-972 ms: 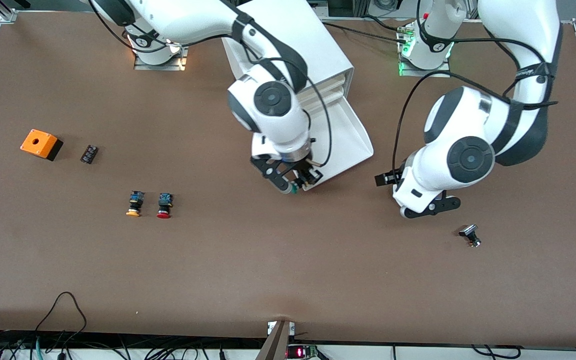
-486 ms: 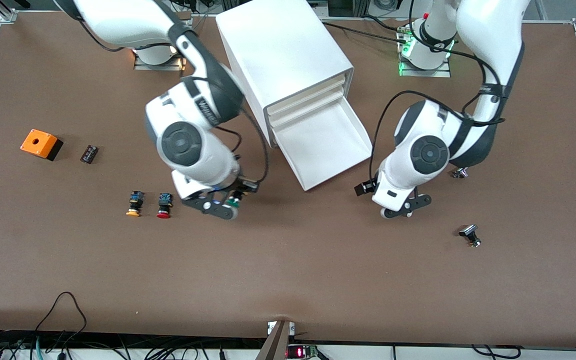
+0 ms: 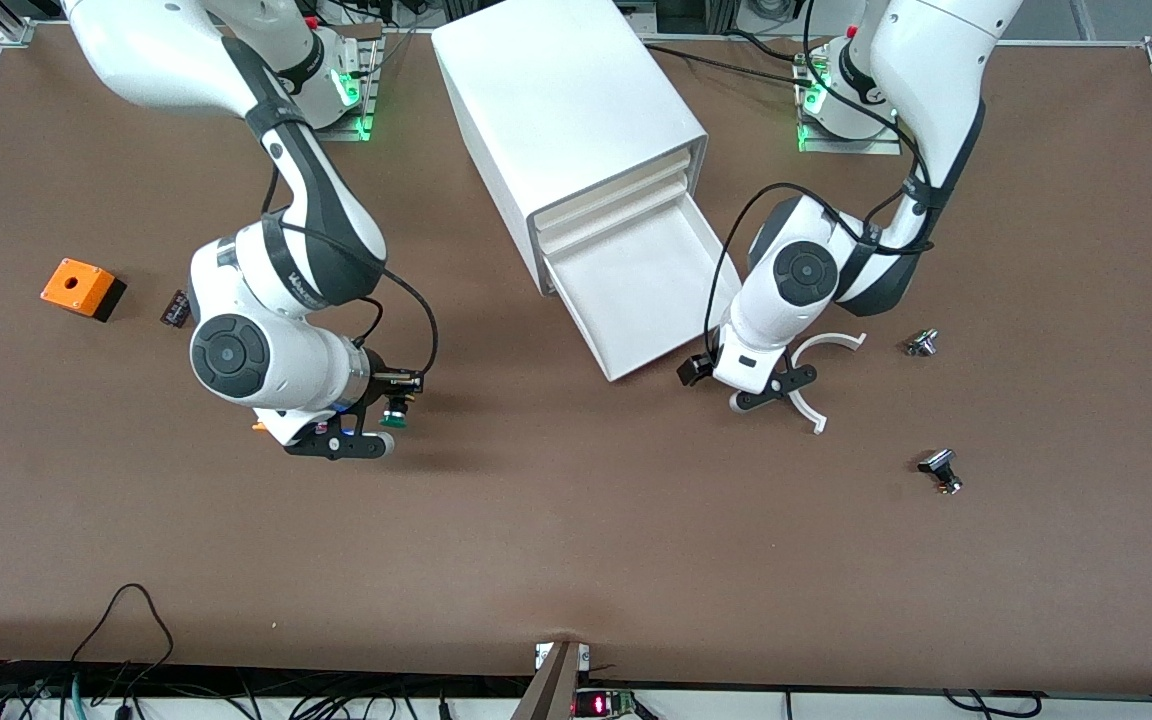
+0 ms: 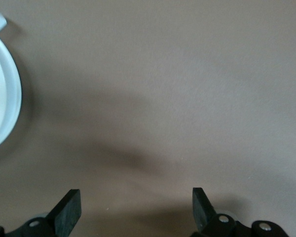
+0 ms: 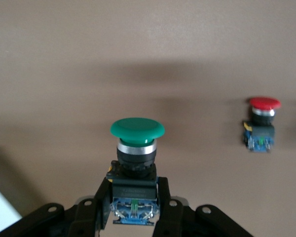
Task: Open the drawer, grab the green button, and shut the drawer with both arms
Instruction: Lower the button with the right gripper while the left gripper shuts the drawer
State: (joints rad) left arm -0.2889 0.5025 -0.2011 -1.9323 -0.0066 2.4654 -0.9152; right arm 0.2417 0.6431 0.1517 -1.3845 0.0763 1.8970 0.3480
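Observation:
The lowest drawer [image 3: 636, 290] of the white cabinet [image 3: 566, 110] stands pulled out, its tray bare. My right gripper [image 3: 388, 398] is shut on the green-capped button [image 3: 394, 415], held well above the table toward the right arm's end. In the right wrist view the fingers clamp the button's black body [image 5: 133, 190] and its green cap [image 5: 137, 128] points away. My left gripper [image 3: 771, 393] is open and empty, low over the table beside the drawer's front corner. The left wrist view shows its gripper [image 4: 135, 202] over bare table.
A white curved ring piece [image 3: 821, 350] lies by the left gripper and also shows in the left wrist view [image 4: 7, 98]. A red-capped button [image 5: 264, 106] stands near the green one. An orange box [image 3: 81, 287], a small metal part [image 3: 921, 343] and a black part [image 3: 939, 470] lie about.
My right arm carried the green button from the drawer's front toward the right arm's end of the table. My left arm moved in toward the drawer's front corner.

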